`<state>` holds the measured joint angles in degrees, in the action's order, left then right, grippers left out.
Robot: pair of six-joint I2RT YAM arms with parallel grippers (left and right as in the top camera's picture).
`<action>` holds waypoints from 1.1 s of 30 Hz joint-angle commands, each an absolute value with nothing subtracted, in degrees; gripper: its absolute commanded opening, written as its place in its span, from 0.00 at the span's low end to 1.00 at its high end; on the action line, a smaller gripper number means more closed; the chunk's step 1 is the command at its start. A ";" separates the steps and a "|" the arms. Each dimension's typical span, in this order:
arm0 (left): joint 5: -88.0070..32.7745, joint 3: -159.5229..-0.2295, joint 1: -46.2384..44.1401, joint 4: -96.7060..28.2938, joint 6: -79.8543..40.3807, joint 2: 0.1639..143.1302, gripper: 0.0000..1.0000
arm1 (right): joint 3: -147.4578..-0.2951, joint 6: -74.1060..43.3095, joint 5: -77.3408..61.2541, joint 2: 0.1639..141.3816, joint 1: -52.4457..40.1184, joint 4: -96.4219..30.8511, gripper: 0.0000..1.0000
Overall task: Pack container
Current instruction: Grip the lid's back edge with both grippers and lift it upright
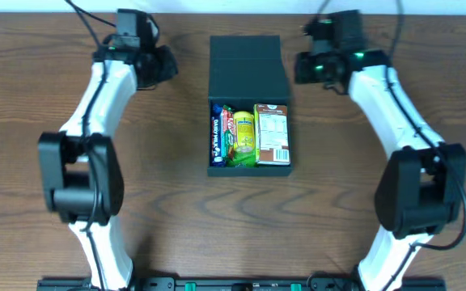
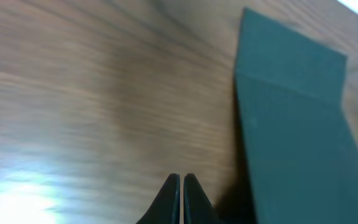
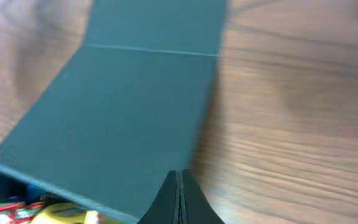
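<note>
The dark container [image 1: 250, 169] is seen in the middle of the wooden tabletop [image 1: 168, 210], between the two arms. Its lid is folded back behind it; the whole box is open. Inside, a blue chocolate bar [image 1: 215, 136], a yellow packet [image 1: 243, 133] and a brown and white carton [image 1: 272, 133] are packed side by side. The left pincer [image 2: 180, 185] is closed tight on nothing, just beside the container. The right pincer [image 3: 179, 185] is closed and empty too, by the lid's edge

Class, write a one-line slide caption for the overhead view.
A dark box with snacks showing in front of its wide-open lid, shut left claw and right claw on either side.
</note>
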<state>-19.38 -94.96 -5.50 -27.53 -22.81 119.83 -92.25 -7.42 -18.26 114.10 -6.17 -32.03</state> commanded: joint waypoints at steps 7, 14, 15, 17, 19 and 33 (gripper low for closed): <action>-27.33 -99.96 -10.11 -19.62 -40.03 130.74 0.05 | -93.19 -14.24 -37.91 126.28 0.78 -23.33 0.01; -27.00 -103.46 -10.15 -23.46 -41.60 134.15 0.05 | -93.69 -14.68 -38.48 130.10 -0.47 -25.56 0.01; -26.98 -103.46 -10.15 -23.57 -41.60 134.23 0.05 | -93.69 -14.52 -39.27 130.43 -0.84 -25.76 0.01; -26.81 -103.46 -10.15 -23.83 -41.87 134.37 0.05 | -93.69 -14.55 -40.03 130.96 -1.61 -25.61 0.01; -26.76 -103.46 -10.15 -24.58 -42.11 134.47 0.05 | -93.69 -14.55 -40.14 131.20 -2.46 -25.32 0.01; -28.80 -104.73 -5.98 -27.00 -42.17 133.91 0.05 | -93.69 -14.79 -40.14 131.22 -4.91 -25.36 0.01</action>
<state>-28.34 -103.22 -6.98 -26.76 -42.04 133.53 -92.62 -14.09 -39.07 130.78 -4.47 -25.28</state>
